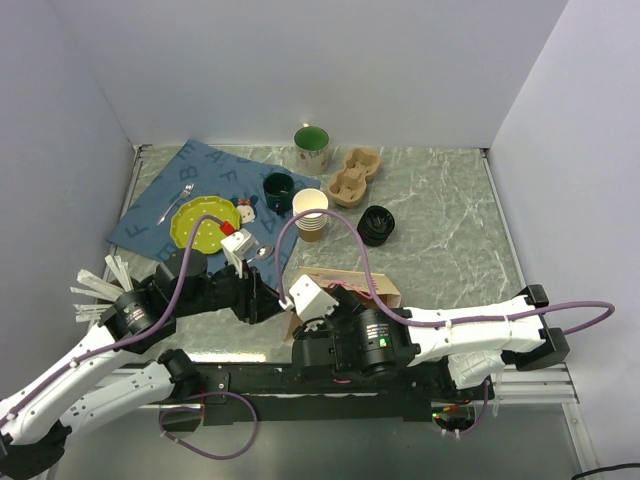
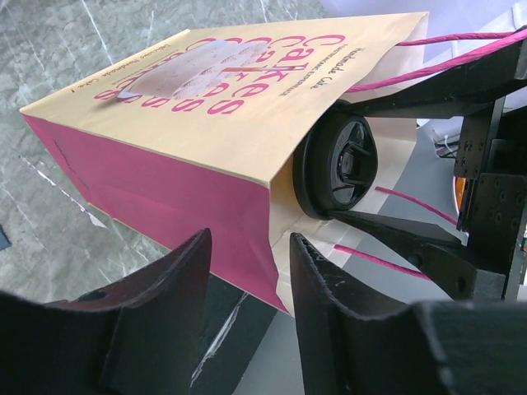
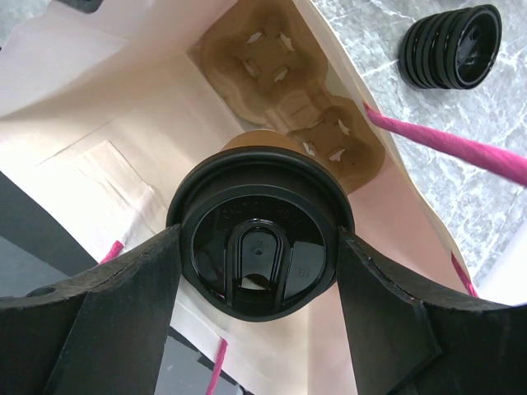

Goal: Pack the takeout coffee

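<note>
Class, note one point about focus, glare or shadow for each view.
Top external: even light, soft shadows on the grey marbled table. Left wrist: black left gripper blurred, pink-and-cream paper bag sharp. Right wrist: sheen on the black plastic lid of the brown paper cup.

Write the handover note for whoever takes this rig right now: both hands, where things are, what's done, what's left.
Left hand: open, at the lower lip of the paper bag mouth, gripping nothing.
Right hand: shut on the takeout coffee.
Position: the bag lies on its side. The coffee is in its mouth, lid facing out, base toward the cup carrier inside.
Done: coffee lidded, grasped, partly in the bag.
Left: probably seat it in the carrier (cannot tell if seated yet), release, withdraw.
</note>
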Controlling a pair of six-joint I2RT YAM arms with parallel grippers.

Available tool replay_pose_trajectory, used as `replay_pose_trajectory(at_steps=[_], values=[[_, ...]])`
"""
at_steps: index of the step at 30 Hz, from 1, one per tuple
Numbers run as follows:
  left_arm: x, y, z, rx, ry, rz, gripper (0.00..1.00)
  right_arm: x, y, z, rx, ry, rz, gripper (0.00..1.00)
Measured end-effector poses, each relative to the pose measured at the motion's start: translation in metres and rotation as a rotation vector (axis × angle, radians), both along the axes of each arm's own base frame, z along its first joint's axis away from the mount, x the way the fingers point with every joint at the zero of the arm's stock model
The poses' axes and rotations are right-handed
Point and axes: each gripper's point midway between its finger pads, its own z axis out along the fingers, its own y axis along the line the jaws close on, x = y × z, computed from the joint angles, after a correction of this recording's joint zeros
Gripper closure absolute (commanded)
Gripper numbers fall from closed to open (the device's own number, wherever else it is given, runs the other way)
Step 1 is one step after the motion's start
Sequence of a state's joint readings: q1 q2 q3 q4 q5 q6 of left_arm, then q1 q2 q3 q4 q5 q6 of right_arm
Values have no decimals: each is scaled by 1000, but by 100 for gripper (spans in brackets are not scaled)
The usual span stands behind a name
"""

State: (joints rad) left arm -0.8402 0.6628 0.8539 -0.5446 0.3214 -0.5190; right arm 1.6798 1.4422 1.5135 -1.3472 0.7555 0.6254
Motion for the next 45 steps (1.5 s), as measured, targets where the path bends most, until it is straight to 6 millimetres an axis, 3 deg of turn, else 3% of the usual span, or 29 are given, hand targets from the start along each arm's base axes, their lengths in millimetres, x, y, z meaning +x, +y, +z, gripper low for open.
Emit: replay_pose_trajectory(at_steps=[7, 11, 14, 21, 25, 31, 36, 38, 39, 40, 43, 45], values=[[-1, -1, -1, -6, 6, -5, 55, 1, 1, 1, 25, -1, -27, 52], [1, -4, -3, -10, 16, -2, 88, 1, 1, 0, 27, -1, -29, 52], [3, -7, 0, -21, 3, -4, 99, 1, 1, 0, 25, -2, -29, 52], [9, -8, 16, -57, -175, -44, 99, 6, -3, 2, -24, -44, 7, 51], [7, -10, 13, -53, -263, -102, 99, 13, -10, 8, -56, -88, 44, 50], [4, -17, 1, -32, -326, -185, 99, 32, -40, 10, -77, -125, 93, 50], [0, -19, 0, -46, -370, -231, 99, 45, -51, -4, -94, -113, 135, 51], [-1, -19, -2, -44, -373, -237, 87, 50, -52, -14, -109, -103, 156, 52], [-1, -19, -2, -43, -373, -238, 77, 51, -53, -20, -116, -98, 171, 52], [0, -20, -4, -39, -366, -236, 58, 52, -55, -25, -129, -97, 184, 52], [5, -22, -7, -25, -334, -210, 45, 50, -54, -32, -144, -85, 227, 53], [9, -24, -7, -18, -291, -188, 44, 49, -50, -31, -122, -83, 238, 53]])
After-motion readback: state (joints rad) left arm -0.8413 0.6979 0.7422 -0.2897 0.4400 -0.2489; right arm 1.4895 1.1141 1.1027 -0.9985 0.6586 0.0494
